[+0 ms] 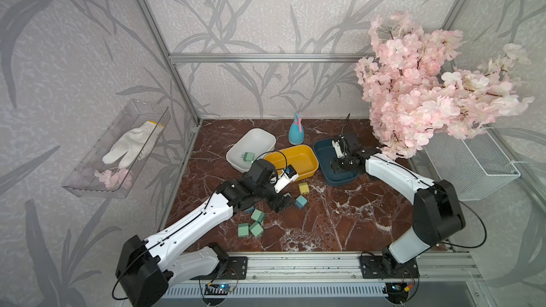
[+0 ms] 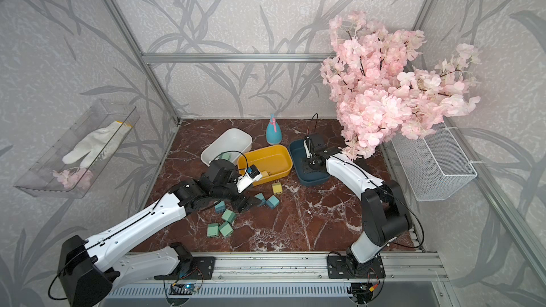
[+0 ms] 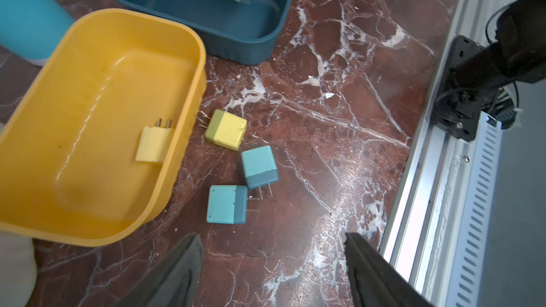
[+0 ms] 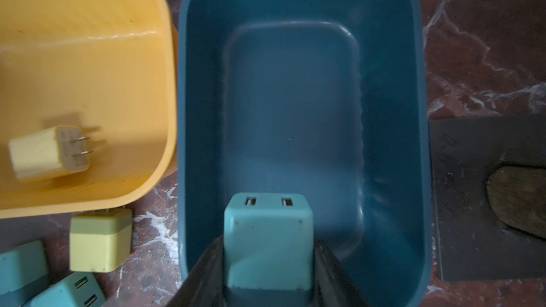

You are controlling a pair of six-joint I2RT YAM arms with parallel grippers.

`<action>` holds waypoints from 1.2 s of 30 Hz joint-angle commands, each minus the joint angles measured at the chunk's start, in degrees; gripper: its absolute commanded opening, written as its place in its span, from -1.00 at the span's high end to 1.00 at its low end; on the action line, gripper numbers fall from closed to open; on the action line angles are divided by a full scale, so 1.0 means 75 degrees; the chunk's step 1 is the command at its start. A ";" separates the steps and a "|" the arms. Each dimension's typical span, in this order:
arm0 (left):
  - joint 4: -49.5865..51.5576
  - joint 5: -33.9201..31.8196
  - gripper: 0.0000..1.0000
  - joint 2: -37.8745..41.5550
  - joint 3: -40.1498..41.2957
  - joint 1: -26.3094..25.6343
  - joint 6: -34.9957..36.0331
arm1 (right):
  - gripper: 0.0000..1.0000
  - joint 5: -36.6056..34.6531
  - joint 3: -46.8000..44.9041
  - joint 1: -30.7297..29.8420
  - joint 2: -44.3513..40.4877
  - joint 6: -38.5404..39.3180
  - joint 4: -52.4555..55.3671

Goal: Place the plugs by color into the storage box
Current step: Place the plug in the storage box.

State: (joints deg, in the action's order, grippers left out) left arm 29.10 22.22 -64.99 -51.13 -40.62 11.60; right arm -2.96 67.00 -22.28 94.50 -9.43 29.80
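1. Gripping a teal plug (image 4: 267,243) between clenched jaws, the right gripper (image 4: 267,273) hangs over the hollow of the dark blue bin (image 4: 393,113); the plug's two slots face away from the wrist
2. The left gripper (image 3: 273,243) hovers over the marble table (image 3: 339,119), jaws spread apart and holding nothing
3. One yellow plug (image 3: 153,144) lies inside the yellow bin (image 3: 189,39), against its wall; a second yellow plug (image 3: 227,129) rests on the table just beside that bin's outer wall
4. A loose teal plug (image 3: 258,166) and its teal neighbour (image 3: 226,204) lie close together on the table, between the second yellow plug and the left gripper
5. In both top views a cluster of mint green plugs (image 1: 256,229) sits on the table beside the left arm, and one green plug (image 1: 248,158) lies in the white bin (image 1: 236,155)
6. A spray bottle (image 1: 296,132) stands upright behind the yellow bin
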 commanded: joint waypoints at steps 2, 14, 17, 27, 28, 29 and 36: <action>0.0037 0.0184 -0.59 -0.0275 -0.0071 -0.0102 0.0638 | 0.07 0.0071 0.0170 0.0210 0.0396 0.0053 -0.0193; 0.0519 -0.0256 -0.59 -0.0887 -0.0345 -0.0573 0.1020 | -0.26 -0.0179 0.0365 0.0323 0.1261 -0.0001 -0.0371; 0.0453 -0.0307 -0.59 -0.0840 -0.0328 -0.0590 0.1038 | -0.27 -0.0139 0.0273 0.0321 0.0984 -0.0008 -0.0425; 0.0331 -0.1056 -0.61 -0.0878 -0.0432 -0.0587 0.0749 | -0.26 0.0145 0.0065 0.0238 -0.0338 -0.0077 -0.0216; 0.0362 -0.1167 -0.61 -0.0896 -0.0493 -0.0584 0.0652 | -0.26 0.0067 -0.0047 0.0171 -0.0588 -0.0116 -0.0257; 0.0375 -0.1271 -0.61 -0.0936 -0.0548 -0.0585 0.0524 | -0.27 0.0041 -0.0192 0.0086 -0.0851 -0.0127 -0.0360; 0.0557 -0.2385 -0.56 -0.2158 -0.1722 -0.0584 -0.2482 | -0.27 0.0000 -0.0850 -0.0496 -0.2159 -0.0617 -0.0497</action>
State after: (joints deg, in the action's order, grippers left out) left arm 32.10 9.80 -77.14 -59.68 -44.91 5.65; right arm -2.52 62.19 -24.56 81.06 -11.66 26.17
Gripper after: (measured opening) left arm 0.781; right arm 0.633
